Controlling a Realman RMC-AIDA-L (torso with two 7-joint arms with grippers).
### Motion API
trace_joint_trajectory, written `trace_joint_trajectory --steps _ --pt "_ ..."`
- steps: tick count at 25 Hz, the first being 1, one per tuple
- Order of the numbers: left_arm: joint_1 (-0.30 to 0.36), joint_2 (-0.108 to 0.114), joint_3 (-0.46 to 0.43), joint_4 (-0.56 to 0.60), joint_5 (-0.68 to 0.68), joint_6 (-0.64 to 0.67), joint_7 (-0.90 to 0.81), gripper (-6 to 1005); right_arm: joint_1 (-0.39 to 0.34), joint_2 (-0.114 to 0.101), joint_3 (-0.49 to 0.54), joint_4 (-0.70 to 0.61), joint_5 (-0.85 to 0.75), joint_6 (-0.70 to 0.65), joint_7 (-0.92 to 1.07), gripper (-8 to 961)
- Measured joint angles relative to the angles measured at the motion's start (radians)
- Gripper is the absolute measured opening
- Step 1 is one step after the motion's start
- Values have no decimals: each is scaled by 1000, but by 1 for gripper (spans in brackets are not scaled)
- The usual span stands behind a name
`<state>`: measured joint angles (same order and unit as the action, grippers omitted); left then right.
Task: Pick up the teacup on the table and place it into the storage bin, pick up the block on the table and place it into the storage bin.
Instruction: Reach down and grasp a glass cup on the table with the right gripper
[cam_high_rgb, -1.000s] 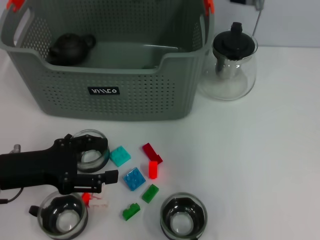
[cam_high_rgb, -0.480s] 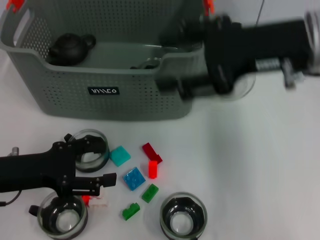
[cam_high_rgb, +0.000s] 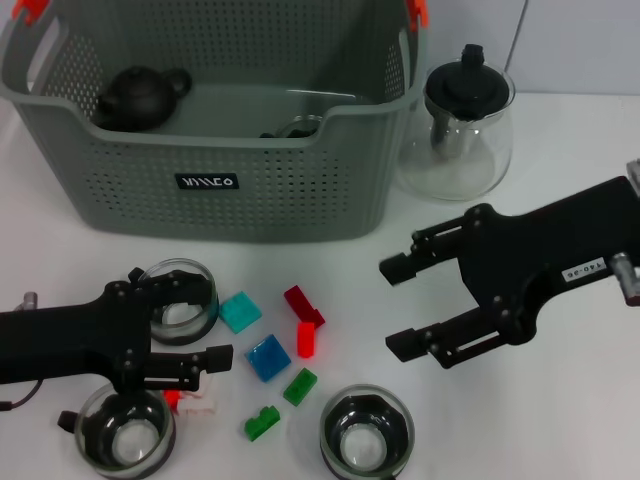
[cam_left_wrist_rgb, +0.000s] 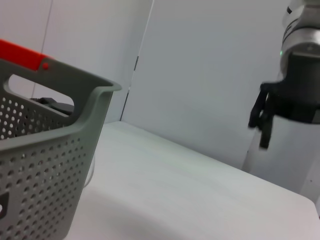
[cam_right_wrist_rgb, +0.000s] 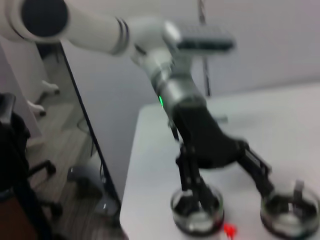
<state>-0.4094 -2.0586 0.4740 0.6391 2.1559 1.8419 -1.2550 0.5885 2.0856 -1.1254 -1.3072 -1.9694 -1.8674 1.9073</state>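
Hovering above a clear glass teacup (cam_high_rgb: 181, 301) — left gripper (cam_high_rgb: 205, 325), jaws spread; right gripper (cam_high_rgb: 400, 306) open, empty.

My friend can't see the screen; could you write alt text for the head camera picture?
Two black robot arms reach over a white table: the left end effector open above a glass teacup, the right end effector open and empty. Coloured blocks lie between them, before a grey storage bin.

The grey perforated storage bin (cam_high_rgb: 215, 150) fills the upper left, glass teacups (cam_high_rgb: 182, 300) stand lower left, and coloured blocks (cam_high_rgb: 268, 357) lie scattered at lower centre.
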Motion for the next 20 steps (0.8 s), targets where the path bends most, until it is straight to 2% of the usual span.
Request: trace_joint_trajectory --steps 5,11,20 --pt "-4 0 -9 -2 -5 6 0 865 74 3 -2 -22 -122 -25 240 779" --pt "-8 0 -23 -2 -5 -1 0 863 159 13 -62 9 -321 12 344 776" --pt "-7 2 -45 -3 -5 -5 0 861 213 14 -351 33 -379 97 453 749"
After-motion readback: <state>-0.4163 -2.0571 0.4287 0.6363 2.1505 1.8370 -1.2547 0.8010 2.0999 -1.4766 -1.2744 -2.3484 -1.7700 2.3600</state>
